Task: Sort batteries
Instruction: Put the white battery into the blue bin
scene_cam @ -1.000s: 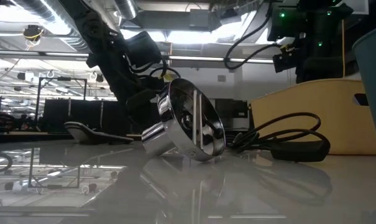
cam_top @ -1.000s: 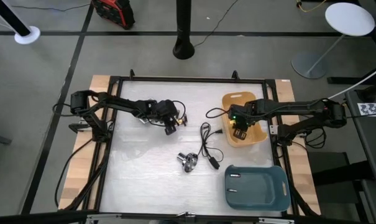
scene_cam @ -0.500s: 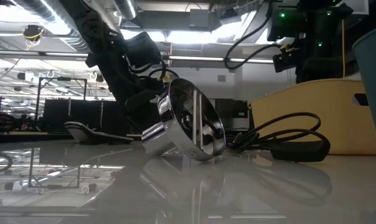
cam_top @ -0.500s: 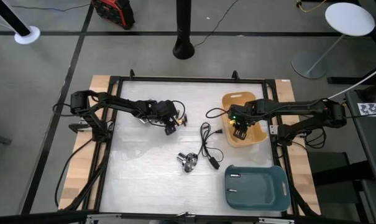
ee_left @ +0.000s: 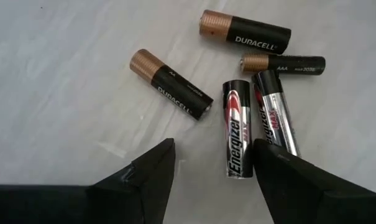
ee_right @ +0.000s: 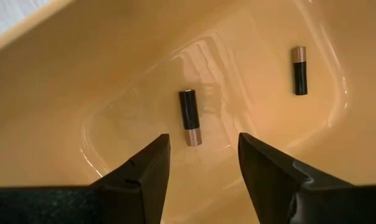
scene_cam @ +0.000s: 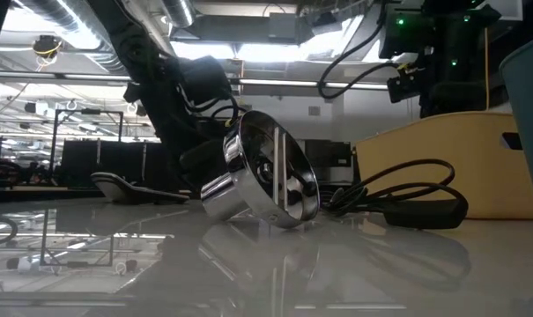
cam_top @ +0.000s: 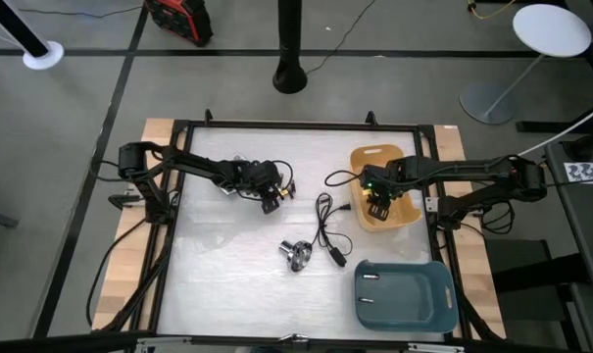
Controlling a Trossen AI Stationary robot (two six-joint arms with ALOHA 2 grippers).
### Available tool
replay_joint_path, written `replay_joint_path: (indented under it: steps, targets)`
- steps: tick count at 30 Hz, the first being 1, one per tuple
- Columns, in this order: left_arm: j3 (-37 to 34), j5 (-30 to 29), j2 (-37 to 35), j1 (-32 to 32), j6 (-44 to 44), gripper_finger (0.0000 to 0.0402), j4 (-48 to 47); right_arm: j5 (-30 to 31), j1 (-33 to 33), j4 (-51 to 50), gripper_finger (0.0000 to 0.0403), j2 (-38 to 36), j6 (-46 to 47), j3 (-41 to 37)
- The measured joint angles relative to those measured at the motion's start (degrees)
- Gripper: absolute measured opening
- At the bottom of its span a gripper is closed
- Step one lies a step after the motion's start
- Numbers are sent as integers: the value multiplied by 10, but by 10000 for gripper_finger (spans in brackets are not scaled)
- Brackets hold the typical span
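Your left gripper (ee_left: 209, 165) hangs low over the white table (cam_top: 227, 265), fingers spread, the near end of a silver-and-black battery between them. At its fingertips lie five batteries (ee_left: 240, 127): two silver-and-black ones side by side, nearest the tips, and three copper-topped black ones just beyond. Your right gripper (ee_right: 200, 158) sits over the tan bin (cam_top: 406, 218), fingers parted and empty; two more copper-tipped cells (ee_right: 189, 117) rest on the bin floor ahead of it, well apart from each other
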Motion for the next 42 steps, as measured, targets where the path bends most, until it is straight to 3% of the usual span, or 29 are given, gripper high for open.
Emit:
replay_joint_path:
  steps: [14, 22, 31, 42]
  targets:
    - [-1, -16, -8, -8, 23, 43, 0, 0, 0, 1, 188, 0, 0, 0]
    - [-1, -9, -9, -8, -5, 42, -2, 0, 0, 1, 188, 0, -1, 0]
    - [51, 33, -9, -8, 10, 40, -7, 1, 0, -31, 188, 0, -17, 32]
    - [130, 75, -10, -39, -1, 41, 23, 71, 0, -105, 188, 0, -83, 86]
